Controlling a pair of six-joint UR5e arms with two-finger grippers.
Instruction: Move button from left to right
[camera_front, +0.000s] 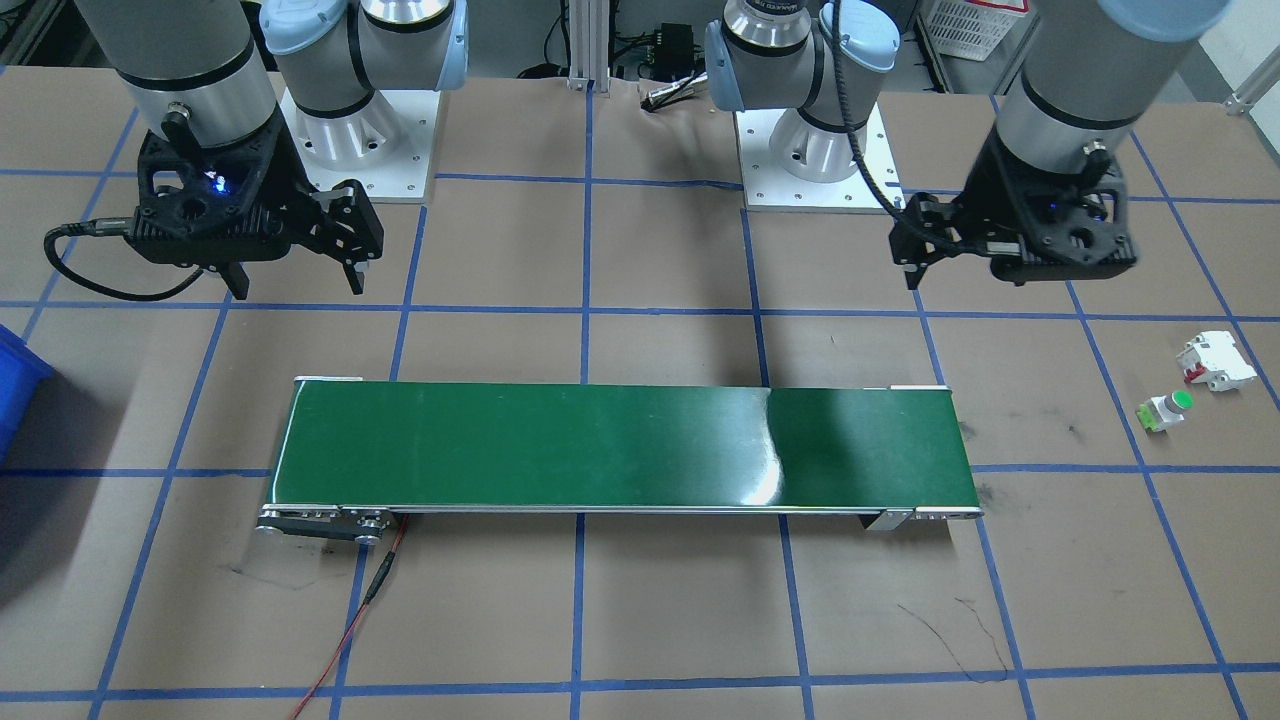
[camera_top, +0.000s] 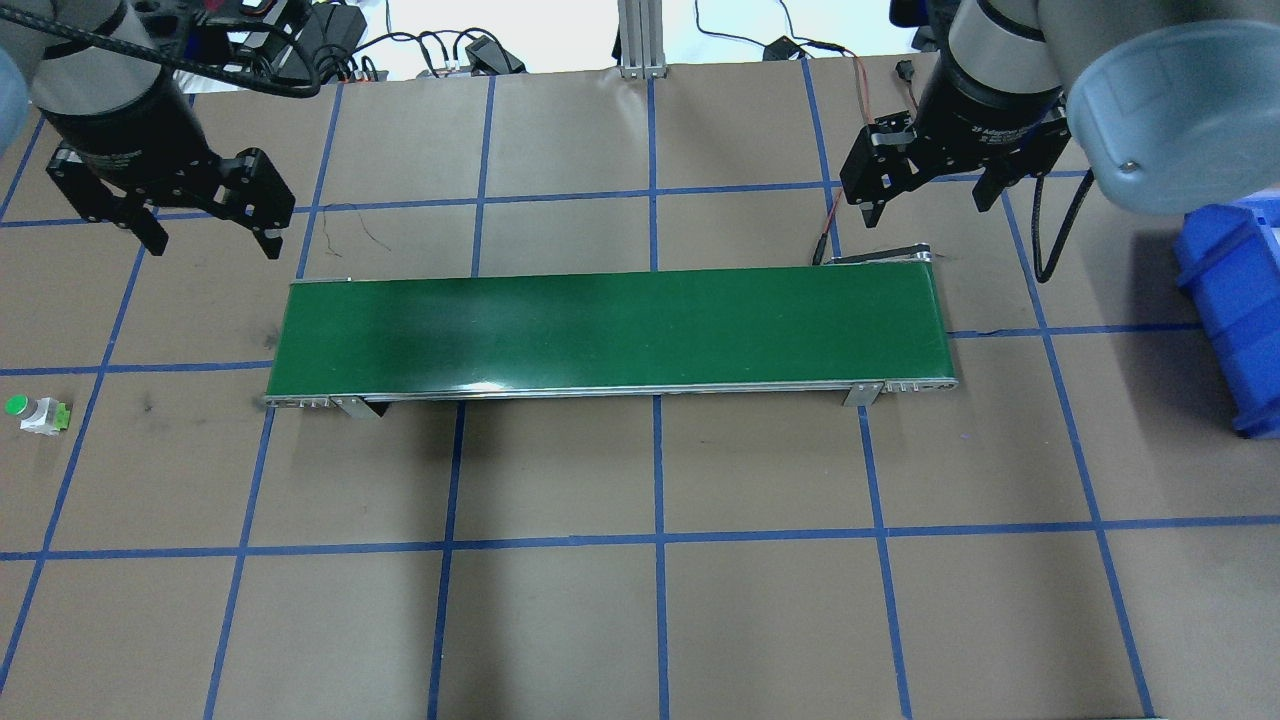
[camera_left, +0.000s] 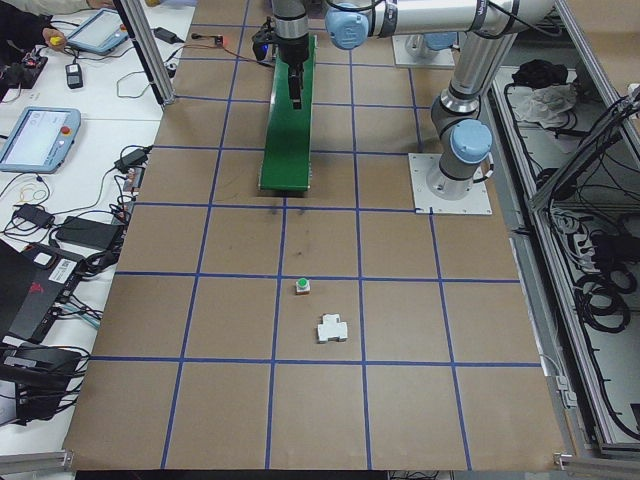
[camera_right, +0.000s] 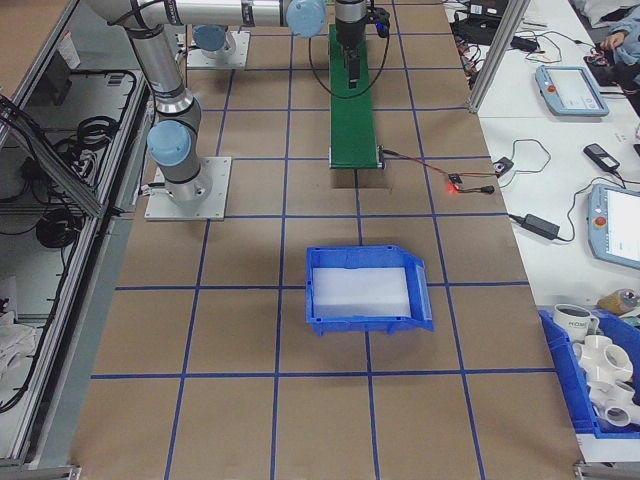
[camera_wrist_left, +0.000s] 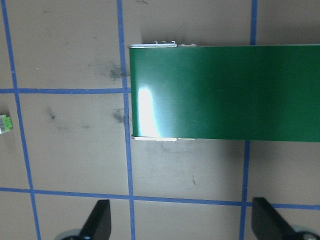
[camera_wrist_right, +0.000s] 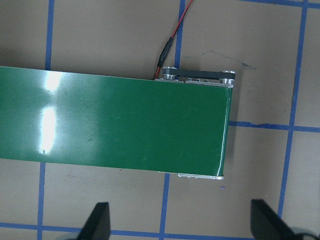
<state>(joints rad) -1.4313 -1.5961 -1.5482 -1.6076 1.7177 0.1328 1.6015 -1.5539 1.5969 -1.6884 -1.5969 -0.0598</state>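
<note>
The button stands upright on the brown table, green cap and white and light-green body, well off the left end of the green conveyor belt. The overhead view has the button at its left edge, and the left wrist view catches only the button's edge. My left gripper hangs open and empty above the table behind the belt's left end, far from the button. My right gripper hangs open and empty behind the belt's right end.
A white circuit breaker with a red lever lies just beside the button. A blue bin stands on the table past the belt's right end. A red wire runs from the belt's motor end across the table.
</note>
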